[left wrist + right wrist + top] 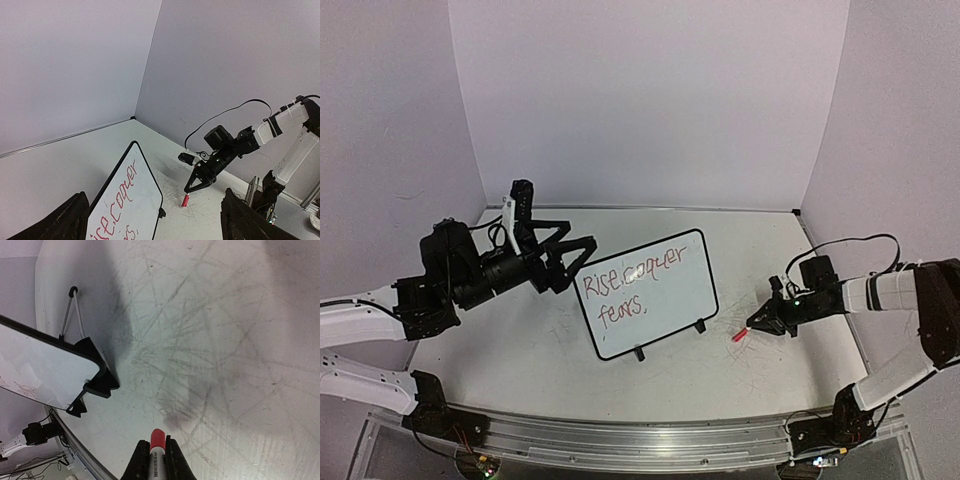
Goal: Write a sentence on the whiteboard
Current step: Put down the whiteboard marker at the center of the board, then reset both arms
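The whiteboard (pixel 672 292) stands tilted on its two black feet at the table's middle. The sentence (pixel 628 277) runs across it in red in two lines, "Rise, conquer" over "fears." My left gripper (pixel 577 266) hovers open just off the board's left edge, holding nothing. In its wrist view the whiteboard (pixel 136 192) and the sentence (pixel 121 196) sit between the two fingers (pixel 67 220). My right gripper (pixel 757 322) is shut on a red-ended marker (pixel 740 335), low over the table right of the board. The right wrist view shows the marker (pixel 157 439) clamped between the jaws and the whiteboard's corner (pixel 35 370).
The white tabletop (pixel 225 340) is covered in grey scribble marks to the right of the board. Pale walls enclose the back and both sides. An aluminium rail (pixel 650 440) runs along the near edge by the arm bases.
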Motion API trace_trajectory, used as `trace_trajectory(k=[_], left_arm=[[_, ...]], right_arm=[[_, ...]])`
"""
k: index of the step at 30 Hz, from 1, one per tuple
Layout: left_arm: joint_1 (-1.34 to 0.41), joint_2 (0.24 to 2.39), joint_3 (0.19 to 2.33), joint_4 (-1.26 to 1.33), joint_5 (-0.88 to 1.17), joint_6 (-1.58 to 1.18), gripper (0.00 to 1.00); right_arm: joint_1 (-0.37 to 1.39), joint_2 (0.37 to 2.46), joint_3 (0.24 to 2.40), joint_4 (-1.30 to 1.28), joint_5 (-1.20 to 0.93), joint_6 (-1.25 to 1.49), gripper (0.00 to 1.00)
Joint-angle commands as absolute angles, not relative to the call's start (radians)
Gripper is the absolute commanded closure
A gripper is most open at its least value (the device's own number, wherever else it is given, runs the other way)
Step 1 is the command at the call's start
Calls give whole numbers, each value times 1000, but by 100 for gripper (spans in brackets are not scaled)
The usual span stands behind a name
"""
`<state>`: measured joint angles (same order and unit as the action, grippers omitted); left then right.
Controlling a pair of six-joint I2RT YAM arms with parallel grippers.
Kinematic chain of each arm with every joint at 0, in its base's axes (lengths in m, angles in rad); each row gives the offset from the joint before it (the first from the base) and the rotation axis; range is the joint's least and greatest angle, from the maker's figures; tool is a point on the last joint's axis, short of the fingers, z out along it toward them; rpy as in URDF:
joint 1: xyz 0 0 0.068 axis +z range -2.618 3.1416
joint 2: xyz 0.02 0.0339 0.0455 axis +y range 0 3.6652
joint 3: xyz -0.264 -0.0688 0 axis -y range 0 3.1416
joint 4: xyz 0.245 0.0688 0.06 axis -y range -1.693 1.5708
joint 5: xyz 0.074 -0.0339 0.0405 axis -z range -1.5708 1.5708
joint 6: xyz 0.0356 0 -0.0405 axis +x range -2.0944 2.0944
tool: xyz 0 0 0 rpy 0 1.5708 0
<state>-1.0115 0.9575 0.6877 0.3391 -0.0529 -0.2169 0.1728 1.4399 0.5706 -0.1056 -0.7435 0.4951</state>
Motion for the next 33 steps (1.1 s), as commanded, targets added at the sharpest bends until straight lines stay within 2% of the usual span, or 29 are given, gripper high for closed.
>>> trace_trajectory(k=[1,2,5,10,14,16,20,23,28,33], left_arm=[[-1009,908,677,362,-51,-224,8],[-1010,906,677,362,-51,-223,8],[-1009,896,675,359,-42,-215,7],[-1010,882,695,339,-53,-192,4],[-1010,866,770,260,-104,-153,1],[-1010,869,837,191,-143,-130,1],[-1009,900,1041,-7,-310,-102,1],[-1010,906,1147,-95,-436,-84,1],[-1009,866,1234,-113,-534,-56,0],[-1010,835,1257,-116,-578,-30,1]], right_arm=[[136,1461,537,43,-680,520,86],[133,1457,526,59,-672,529,82],[131,1417,505,65,-623,539,60],[131,1279,492,-3,-502,554,34],[132,1096,494,-129,-407,568,10],[130,968,531,-206,-367,566,2],[132,758,714,-379,-266,496,2],[131,675,906,-464,-164,384,2],[132,635,1204,-490,-109,243,2],[132,599,1317,-491,-131,199,2]])
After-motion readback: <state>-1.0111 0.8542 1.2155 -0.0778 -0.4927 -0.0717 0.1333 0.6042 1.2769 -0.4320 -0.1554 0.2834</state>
